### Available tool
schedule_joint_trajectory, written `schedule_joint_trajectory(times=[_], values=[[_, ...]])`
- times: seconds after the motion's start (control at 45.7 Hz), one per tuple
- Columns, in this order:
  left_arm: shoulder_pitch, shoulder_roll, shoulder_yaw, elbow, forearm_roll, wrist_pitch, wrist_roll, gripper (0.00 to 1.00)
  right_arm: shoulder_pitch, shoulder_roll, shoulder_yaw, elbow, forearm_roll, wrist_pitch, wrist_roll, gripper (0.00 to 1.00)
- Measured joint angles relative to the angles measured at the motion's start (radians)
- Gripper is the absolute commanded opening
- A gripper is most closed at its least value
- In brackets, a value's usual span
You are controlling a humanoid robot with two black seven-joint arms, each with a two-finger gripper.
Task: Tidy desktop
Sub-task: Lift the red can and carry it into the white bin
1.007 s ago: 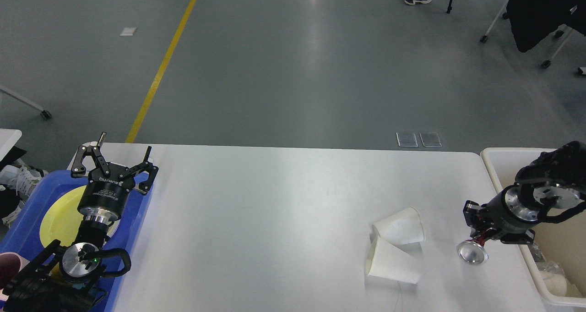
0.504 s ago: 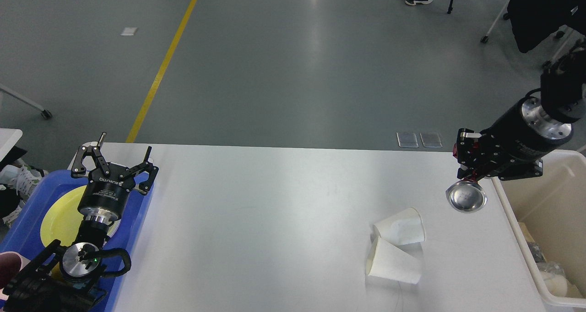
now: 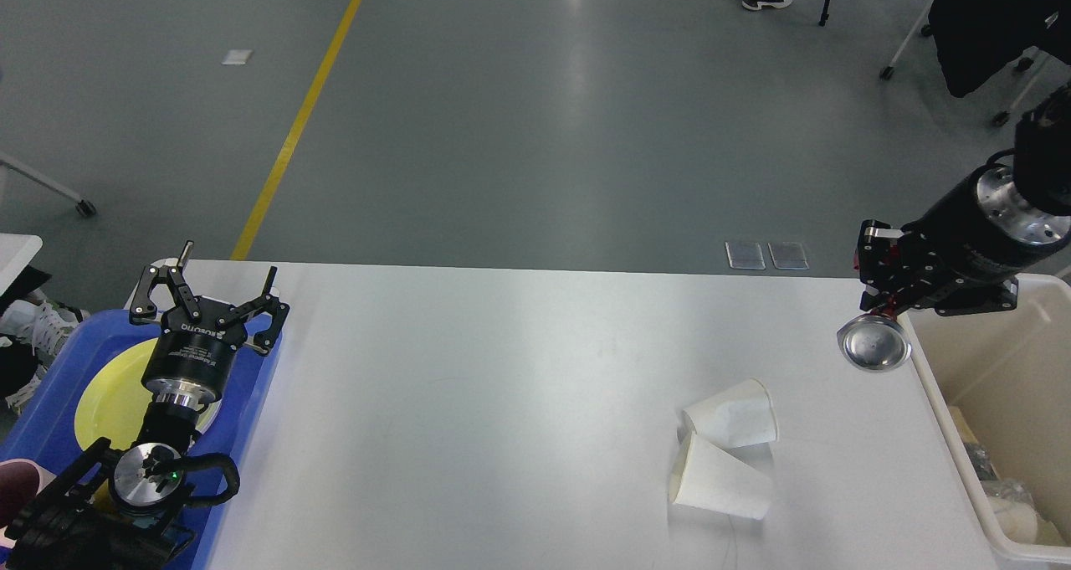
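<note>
The white desktop (image 3: 502, 403) carries two white paper cups lying on their sides, one (image 3: 730, 423) just behind the other (image 3: 718, 480), touching at the right of centre. My right gripper (image 3: 880, 310) is shut on a crushed red drinks can (image 3: 874, 344) and holds it in the air over the table's right edge, next to the cream bin (image 3: 924, 369). My left gripper (image 3: 219, 281) is open and empty, above the far end of the blue tray (image 3: 50, 403).
A yellow plate (image 3: 105, 398) lies in the blue tray at the left. The cream bin at the right holds crumpled rubbish (image 3: 1012, 511). Grey floor with a yellow line (image 3: 293, 135) lies beyond the table's far edge.
My right gripper has lifted the crushed red can off the table near the cups, raised it, then moved it slightly right toward the bin. The left arm and the cups have not moved.
</note>
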Motion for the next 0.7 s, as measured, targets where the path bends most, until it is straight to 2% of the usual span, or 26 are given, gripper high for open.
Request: schedule_joint_trajectory(times=[0.285,0.416,0.569,0.591,0.701], values=[[0.0,0.0,0.0,0.0,0.0,-0.001,0.0,0.96,-0.331,-0.111,0.04,-0.373,0.006,-0.013,0.0,0.0],[0.0,0.0,0.0,0.0,0.0,-0.001,0.0,0.96,-0.504,-0.175,0.134,-0.506,0.016,-0.085,0.0,0.0],[0.0,0.0,0.0,0.0,0.0,-0.001,0.0,0.96,-0.736,-0.192,0.249,-0.669,0.017,-0.183,0.002,0.0],[0.0,0.0,0.0,0.0,0.0,-0.001,0.0,0.96,-0.821,-0.188,0.287,-0.743,0.016,-0.2,0.002,0.0],[0.0,0.0,0.0,0.0,0.0,-0.001,0.0,0.96,-0.984,-0.165,0.379,-0.916,0.016,-0.213,0.002,0.0]])
